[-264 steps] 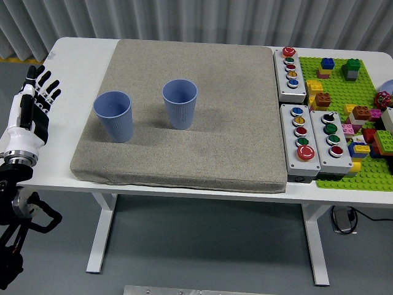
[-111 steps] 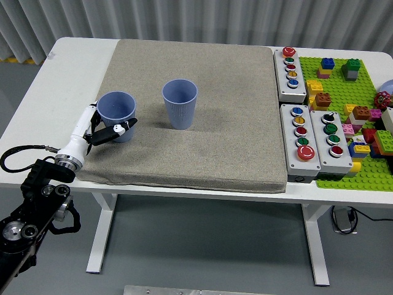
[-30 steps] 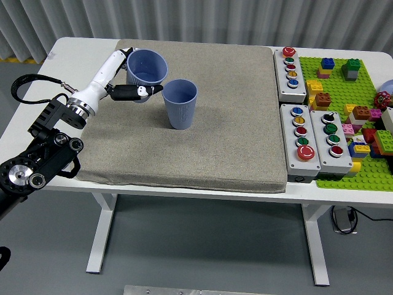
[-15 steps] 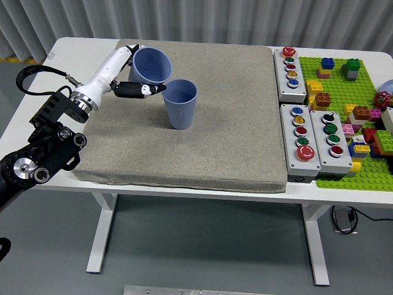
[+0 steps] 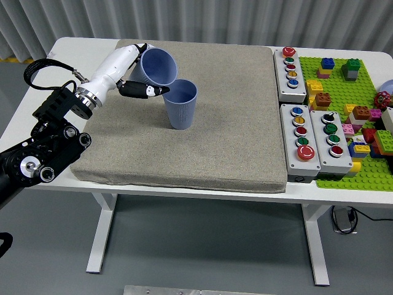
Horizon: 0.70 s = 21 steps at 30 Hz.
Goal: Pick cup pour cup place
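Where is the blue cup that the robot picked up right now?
In the head view, the tilted blue plastic cup is in the left hand, raised beside the upright blue cup near the grey mat's middle.

I see one blue ribbed cup upright on the grey mat. A second blue cup, lifted, tilts over its rim.

2 blue cups, grey mat
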Tool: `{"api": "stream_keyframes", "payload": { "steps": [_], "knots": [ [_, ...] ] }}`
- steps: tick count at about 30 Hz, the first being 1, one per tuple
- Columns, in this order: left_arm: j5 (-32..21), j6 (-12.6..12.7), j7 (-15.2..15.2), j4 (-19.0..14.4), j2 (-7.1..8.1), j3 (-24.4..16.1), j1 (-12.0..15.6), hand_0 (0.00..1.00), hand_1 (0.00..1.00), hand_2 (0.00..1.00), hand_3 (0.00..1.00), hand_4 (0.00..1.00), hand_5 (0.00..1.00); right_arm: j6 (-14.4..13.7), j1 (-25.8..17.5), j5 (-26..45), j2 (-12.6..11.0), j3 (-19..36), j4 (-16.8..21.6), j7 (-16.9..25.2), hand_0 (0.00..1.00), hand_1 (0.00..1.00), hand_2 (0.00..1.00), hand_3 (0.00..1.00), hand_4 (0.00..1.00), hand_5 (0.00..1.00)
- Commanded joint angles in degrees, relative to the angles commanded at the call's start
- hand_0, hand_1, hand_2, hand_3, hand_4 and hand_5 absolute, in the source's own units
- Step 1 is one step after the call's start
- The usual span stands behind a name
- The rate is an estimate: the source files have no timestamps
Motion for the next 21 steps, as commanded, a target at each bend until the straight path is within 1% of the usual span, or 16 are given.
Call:
{"api": "stream_keyframes", "payload": {
  "steps": [5,6,8,16,21],
  "knots": [
    [1.61,0.24,-0.06,0.02,0.08,0.04,-0.33,0.493,0.512,0.622,0.571,0.834,0.259,0.07,-0.14,-0.19,-0.02,0.06,0.0,0.0,0.695,0.675,0.609,0.612,0.002,0.327],
    [2.04,0.29,-0.04,0.06,0.1,0.06,-0.33,0.477,0.512,0.613,0.561,0.834,0.26,0.08,-0.19,-0.19,-0.02,0.06,0.0,-0.01,0.695,0.674,0.61,0.612,0.002,0.327],
    [2.73,0.38,0.03,0.14,0.14,0.14,-0.31,0.477,0.512,0.613,0.561,0.834,0.26,0.09,-0.25,-0.22,-0.02,0.09,0.0,-0.01,0.695,0.674,0.61,0.612,0.002,0.327],
    [8.96,1.37,0.34,0.54,0.21,0.34,-1.0,0.481,0.511,0.608,0.559,0.833,0.261,0.1,-0.01,-0.17,-0.08,0.11,-0.02,0.05,0.695,0.675,0.609,0.612,0.002,0.327],
    [10.69,1.81,0.52,0.65,0.37,0.65,-1.61,0.481,0.508,0.601,0.556,0.832,0.262,0.03,0.16,0.16,-0.13,-0.08,-0.04,0.08,0.695,0.675,0.61,0.612,0.002,0.327]
  ]
}}
